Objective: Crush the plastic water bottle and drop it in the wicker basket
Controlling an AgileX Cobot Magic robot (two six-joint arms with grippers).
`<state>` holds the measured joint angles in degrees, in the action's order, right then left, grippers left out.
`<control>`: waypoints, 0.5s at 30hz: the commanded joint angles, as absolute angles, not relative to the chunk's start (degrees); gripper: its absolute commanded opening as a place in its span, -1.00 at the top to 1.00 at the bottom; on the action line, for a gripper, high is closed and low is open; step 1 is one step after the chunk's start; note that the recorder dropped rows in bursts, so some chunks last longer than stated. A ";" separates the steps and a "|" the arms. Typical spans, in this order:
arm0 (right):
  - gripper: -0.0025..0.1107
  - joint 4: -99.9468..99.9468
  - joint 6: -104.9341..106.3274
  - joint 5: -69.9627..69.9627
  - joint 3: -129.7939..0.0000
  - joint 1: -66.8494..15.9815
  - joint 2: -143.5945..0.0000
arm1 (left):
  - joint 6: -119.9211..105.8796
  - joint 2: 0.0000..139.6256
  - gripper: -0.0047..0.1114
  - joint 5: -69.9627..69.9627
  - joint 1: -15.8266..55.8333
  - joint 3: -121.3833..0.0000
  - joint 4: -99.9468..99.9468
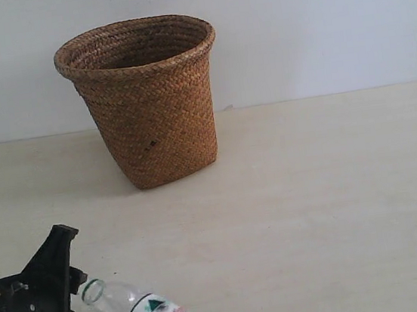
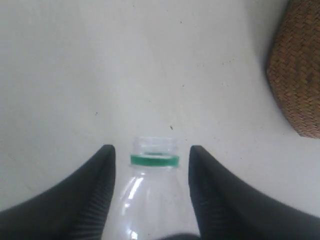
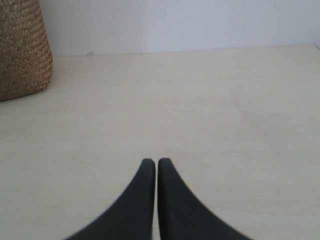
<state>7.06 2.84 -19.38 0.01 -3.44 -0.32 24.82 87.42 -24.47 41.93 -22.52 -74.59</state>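
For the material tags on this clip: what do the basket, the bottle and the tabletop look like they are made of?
The wicker basket: woven plant fibre, matte brown, shown by the plaited strands and rolled rim. The plastic water bottle: clear glossy plastic, see-through with bright highlights, plus a printed label. The table: pale and matte with faint streaks; probably wood or laminate, I cannot tell which.

Black curved tapering jaws, ribbed inner faces; black wrist housing (image 1: 25,304).
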 commanded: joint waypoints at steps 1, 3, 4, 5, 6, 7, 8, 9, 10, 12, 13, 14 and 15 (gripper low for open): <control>0.96 7.09 2.83 -19.17 0.00 -3.35 0.00 | 24.58 87.43 0.16 -26.11 41.70 -22.28 -74.53; 0.96 7.09 2.83 -19.17 0.00 -3.35 0.00 | 24.58 87.43 0.17 -25.62 41.70 -22.28 -74.53; 0.96 7.09 2.83 -19.17 0.00 -3.35 0.00 | 24.58 87.31 0.18 -25.62 41.70 -22.28 -74.42; 0.96 7.09 2.83 -19.17 0.00 -3.35 0.00 | 24.58 86.95 0.21 -26.15 41.70 -22.28 -73.71; 0.96 7.09 2.83 -19.17 0.00 -3.35 0.00 | 24.58 86.49 0.25 -27.61 41.70 -22.28 -72.15; 0.96 7.09 2.83 -19.17 0.00 -3.35 0.00 | 24.34 85.88 0.32 -29.06 41.70 -22.28 -70.07; 0.96 7.09 2.83 -19.17 0.00 -3.35 0.00 | 24.37 84.77 0.40 -31.00 41.70 -22.28 -66.60; 0.96 7.09 2.83 -19.17 0.00 -3.35 0.00 | 24.26 83.46 0.50 -33.43 41.56 -22.38 -62.11; 0.96 7.09 2.83 -19.17 0.00 -3.35 0.00 | 23.52 81.97 0.57 -35.68 40.95 -22.53 -55.69; 0.96 7.09 2.83 -19.17 0.00 -3.35 0.00 | 20.07 78.72 0.75 -36.46 39.23 -23.78 -42.08; 0.96 7.09 2.83 -19.17 0.00 -3.35 0.00 | 17.37 76.95 0.82 -35.06 38.04 -25.06 -34.12; 0.96 7.09 2.83 -19.17 0.00 -3.35 0.00 | 14.45 75.18 0.85 -32.08 36.85 -26.87 -27.59; 0.96 7.09 2.83 -19.17 0.00 -3.35 0.00 | 10.41 73.59 0.85 -27.29 35.80 -29.28 -19.48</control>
<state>7.06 2.84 -19.38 0.01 -3.44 -0.32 18.82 77.75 -33.16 38.22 -24.93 -39.19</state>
